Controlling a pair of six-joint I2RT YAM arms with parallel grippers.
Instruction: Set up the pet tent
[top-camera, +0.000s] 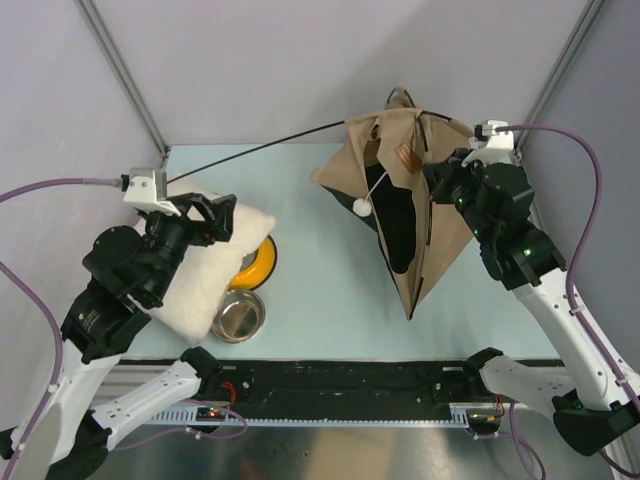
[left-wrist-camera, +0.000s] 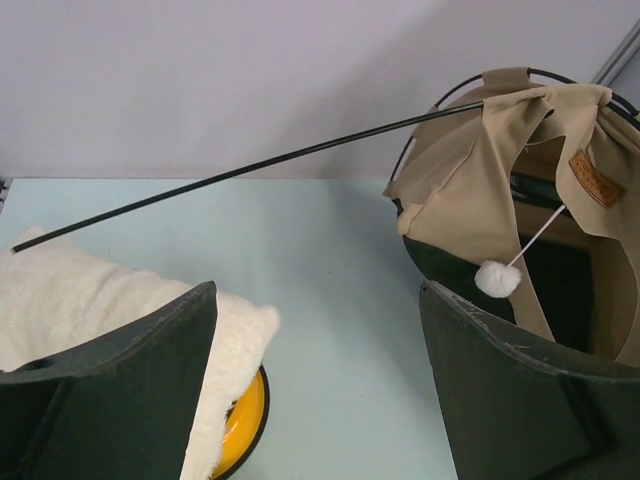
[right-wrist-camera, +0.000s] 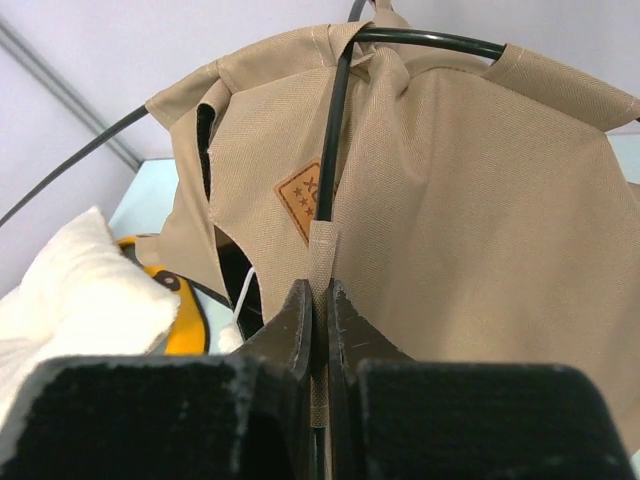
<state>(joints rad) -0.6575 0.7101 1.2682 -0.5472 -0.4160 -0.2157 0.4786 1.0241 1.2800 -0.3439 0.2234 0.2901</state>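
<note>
My right end effector (right-wrist-camera: 320, 300) clamps the tan fabric pet tent (right-wrist-camera: 480, 200) at two o'clock; my left end effector (left-wrist-camera: 318, 295) gapes. A cream fluffy pillow (top-camera: 205, 275) half-covers the yellow bowl holder (top-camera: 263, 262).

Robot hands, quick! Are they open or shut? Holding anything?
Left gripper: open, holding nothing.
Right gripper: shut on the pet tent.

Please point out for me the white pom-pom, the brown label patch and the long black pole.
white pom-pom (left-wrist-camera: 494, 278): left wrist view, centre of the ball.
brown label patch (right-wrist-camera: 303, 204): right wrist view, middle of the patch.
long black pole (left-wrist-camera: 250, 172): left wrist view, middle of its bare length.
</note>
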